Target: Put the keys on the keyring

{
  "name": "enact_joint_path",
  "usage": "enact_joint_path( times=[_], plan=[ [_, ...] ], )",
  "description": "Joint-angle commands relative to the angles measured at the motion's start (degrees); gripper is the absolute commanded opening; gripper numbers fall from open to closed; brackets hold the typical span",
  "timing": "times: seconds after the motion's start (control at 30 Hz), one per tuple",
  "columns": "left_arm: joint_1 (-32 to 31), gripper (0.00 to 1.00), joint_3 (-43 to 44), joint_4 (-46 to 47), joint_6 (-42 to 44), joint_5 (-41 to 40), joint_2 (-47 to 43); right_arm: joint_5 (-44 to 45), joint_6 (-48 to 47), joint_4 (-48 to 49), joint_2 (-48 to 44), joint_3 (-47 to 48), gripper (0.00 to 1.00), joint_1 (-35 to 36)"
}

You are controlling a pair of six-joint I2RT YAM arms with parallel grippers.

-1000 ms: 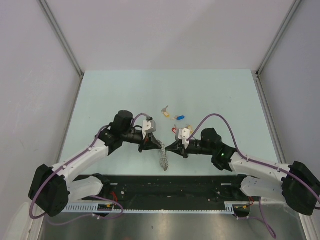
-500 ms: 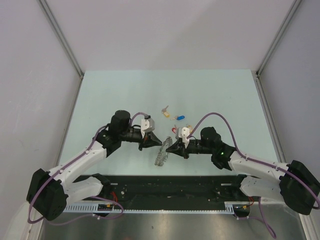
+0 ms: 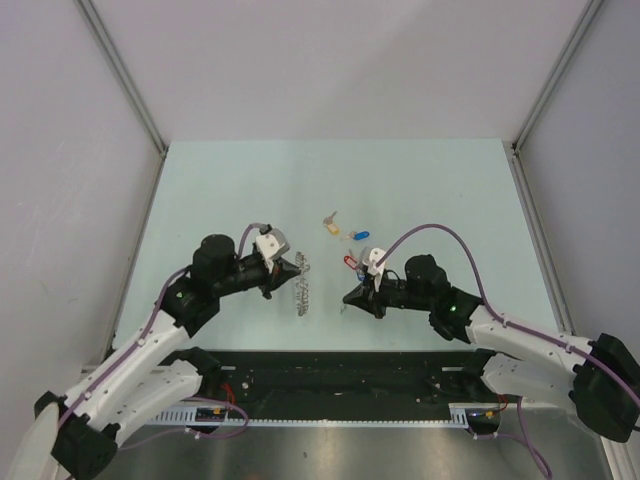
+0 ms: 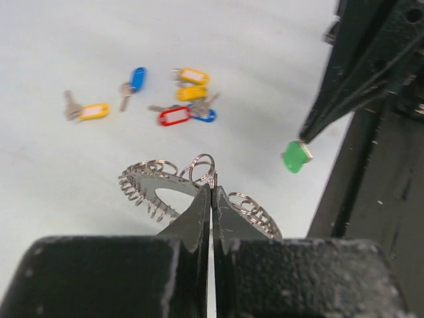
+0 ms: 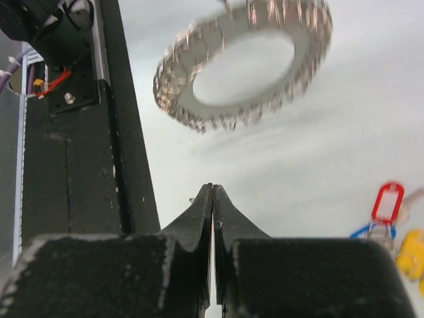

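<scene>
My left gripper [image 3: 285, 272] is shut on the keyring [image 3: 303, 287], a floppy silver ring of linked loops held off the table; the left wrist view shows my jaws [image 4: 212, 189] pinching one loop of the keyring [image 4: 156, 182]. My right gripper [image 3: 350, 298] is shut, and in the left wrist view a green-tagged key [image 4: 295, 156] hangs from its tips [image 4: 305, 136]. The right wrist view shows the shut jaws [image 5: 212, 188] below the blurred keyring [image 5: 245, 66], with the green tag hidden. Loose keys lie behind: red [image 3: 351, 262], blue [image 3: 361, 236], yellow [image 3: 331, 227].
A black rail [image 3: 340, 372] runs along the table's near edge, close under both grippers, and shows in the right wrist view [image 5: 79, 165]. More tagged keys lie in a cluster [image 4: 189, 93] on the pale green table [image 3: 450, 190]. Grey walls stand on both sides.
My left gripper has drawn back to the left with the keyring, which still hangs between the grippers. My right gripper shifted slightly right, so the gap between them widened.
</scene>
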Motion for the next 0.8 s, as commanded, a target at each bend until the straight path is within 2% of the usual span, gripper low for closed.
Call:
enact_joint_path(
  times=[0.0,0.17,0.3,0.4,0.77],
  plan=[
    [0.1,0.0,-0.1,-3.5,-3.2,-13.8,-7.8,4.5,4.4,-12.5,-3.7,2.5,0.0,-0.1],
    [0.1,0.0,-1.7,-5.7,-3.6,-20.5,-14.8,8.4,6.7,-24.7,-0.3,5.6,0.0,0.1],
    [0.1,0.0,-2.7,-6.6,-3.6,-23.7,-17.7,10.3,5.8,-27.1,6.5,9.2,0.0,1.2],
    [0.1,0.0,-2.7,-7.5,-3.5,-24.6,-18.5,11.6,5.2,-24.6,12.0,10.7,0.0,2.4],
    [0.1,0.0,-3.1,-7.8,-3.6,-27.0,-22.1,9.6,1.7,-4.6,26.0,11.3,0.0,4.0]
  ],
)
